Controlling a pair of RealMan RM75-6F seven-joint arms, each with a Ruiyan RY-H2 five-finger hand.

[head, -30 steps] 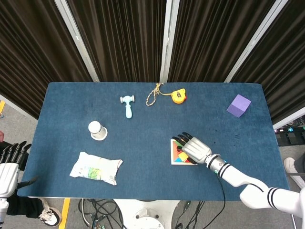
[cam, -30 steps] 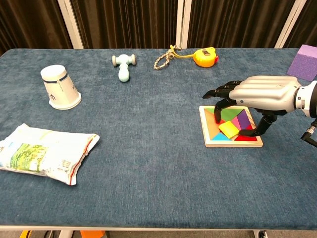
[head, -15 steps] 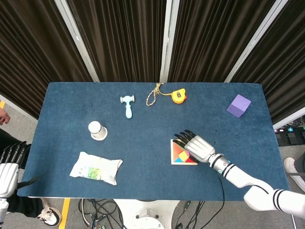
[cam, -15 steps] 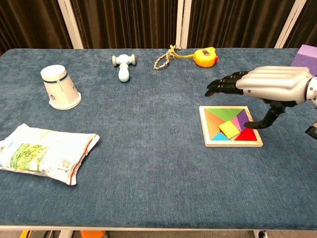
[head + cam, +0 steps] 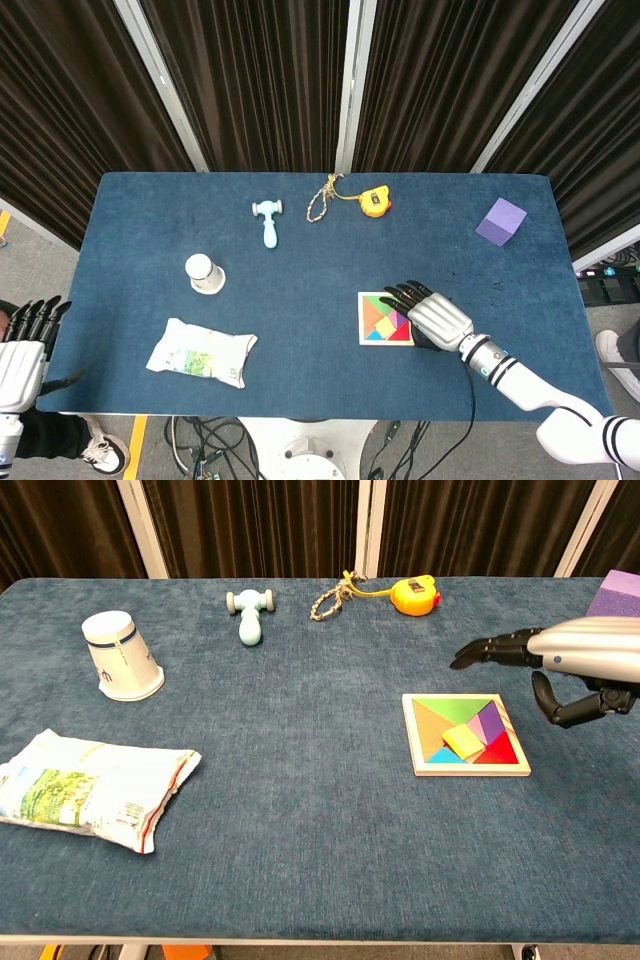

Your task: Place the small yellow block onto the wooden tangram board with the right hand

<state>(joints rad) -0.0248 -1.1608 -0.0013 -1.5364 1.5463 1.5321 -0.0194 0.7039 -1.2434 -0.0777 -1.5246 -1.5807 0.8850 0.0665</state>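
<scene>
**Above the board's right edge, my right robot hand hangs empty**

Over the table's right side I have the right robot hand (image 5: 572, 665) raised, fingers spread apart and holding nothing. Just below and to its left lies the wooden tangram board (image 5: 466, 735), flat on the table (image 5: 300, 810). The small yellow block (image 5: 461, 741) sits on that board among the coloured pieces, clear of my fingers. Beyond the hand, a purple cube (image 5: 501, 221) rests near the far right corner. My left robot hand (image 5: 22, 345) waits off the table's left edge, fingers straight and apart.
</scene>
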